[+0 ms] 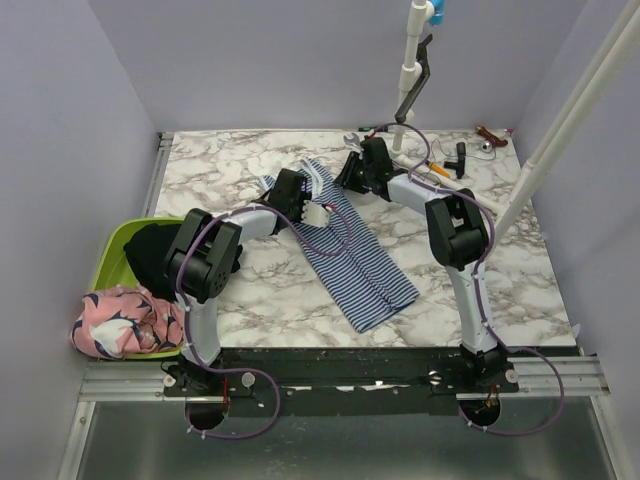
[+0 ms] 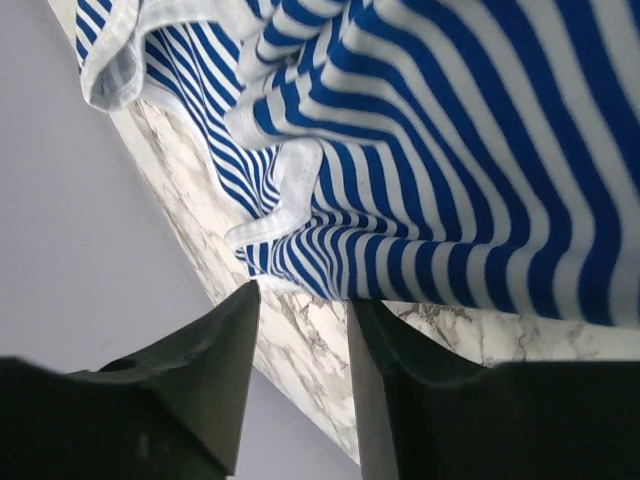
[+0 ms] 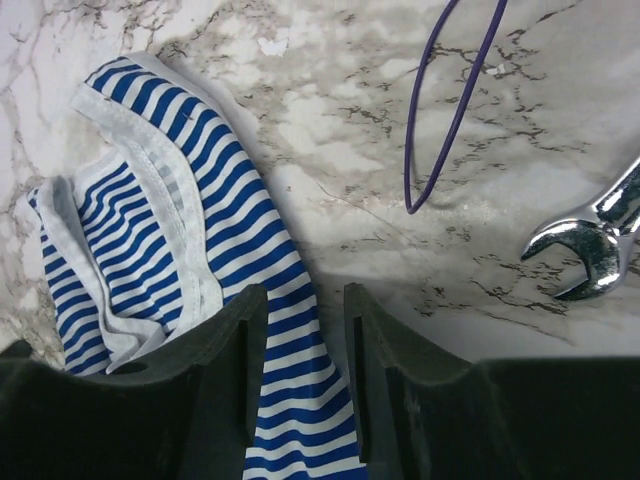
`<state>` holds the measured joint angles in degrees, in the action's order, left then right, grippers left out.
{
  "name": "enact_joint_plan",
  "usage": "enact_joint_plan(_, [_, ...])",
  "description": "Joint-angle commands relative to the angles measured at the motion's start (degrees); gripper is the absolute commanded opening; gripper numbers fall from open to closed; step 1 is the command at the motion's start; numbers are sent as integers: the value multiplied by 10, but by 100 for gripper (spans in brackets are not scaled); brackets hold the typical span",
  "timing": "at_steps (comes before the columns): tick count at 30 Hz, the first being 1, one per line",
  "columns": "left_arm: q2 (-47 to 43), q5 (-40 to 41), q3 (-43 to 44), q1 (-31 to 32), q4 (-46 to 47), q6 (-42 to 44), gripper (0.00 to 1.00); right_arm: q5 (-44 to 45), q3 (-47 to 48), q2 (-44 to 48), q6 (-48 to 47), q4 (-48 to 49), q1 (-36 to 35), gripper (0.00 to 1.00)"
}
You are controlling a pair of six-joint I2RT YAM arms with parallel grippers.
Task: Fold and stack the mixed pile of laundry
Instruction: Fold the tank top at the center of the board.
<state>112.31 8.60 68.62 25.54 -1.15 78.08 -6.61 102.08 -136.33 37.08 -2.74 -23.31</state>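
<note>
The navy-and-white striped garment (image 1: 360, 260) lies stretched out diagonally across the middle of the marble table. Both grippers sit at its far end. My left gripper (image 1: 300, 195) is open; in the left wrist view its tips (image 2: 303, 295) stand just short of the rumpled striped hem (image 2: 300, 190), with bare marble between them. My right gripper (image 1: 352, 172) is open too, straddling the edge of the striped cloth (image 3: 290, 400) without pinching it. The black garment (image 1: 150, 250) lies in the basin and the pink shark-print garment (image 1: 120, 325) hangs over its front.
A lime green basin (image 1: 115, 245) stands at the left table edge. A steel wrench (image 3: 590, 240) and a purple cable loop (image 3: 440, 120) lie just right of the right gripper. Small tools (image 1: 460, 155) and a white post (image 1: 410, 60) stand at the back.
</note>
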Motion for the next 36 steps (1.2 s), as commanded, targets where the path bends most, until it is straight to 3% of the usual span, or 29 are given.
enact_joint_plan(1, [-17,-5,15,-20,-16,-9,52,57,3,26,-70,-79,4,48])
enact_joint_plan(5, [-78,-27,19,-14,-98,-60,59,103,-27,99,-133,-143,4,57])
enact_joint_plan(12, [-205,-77,-62,65,-234,-170,60,135,-233,274,-151,-188,4,58])
enact_joint_plan(15, [-240,-85,-82,118,-254,-262,60,126,-313,322,-138,-218,3,58])
enact_joint_plan(19, [-256,-173,-66,169,-293,-400,57,119,-413,386,-117,-221,4,54])
enact_joint_plan(22, [-248,-193,-58,212,-289,-468,54,113,-473,430,-99,-217,4,52])
enact_joint_plan(28, [-224,-151,-139,328,-181,-435,54,104,-536,441,-83,-205,3,47])
enact_joint_plan(33, [-173,-110,-177,392,-163,-396,54,70,-582,457,-69,-208,-1,42])
enact_joint_plan(36, [-182,-149,-184,409,-196,-376,54,70,-606,484,-53,-228,-15,39])
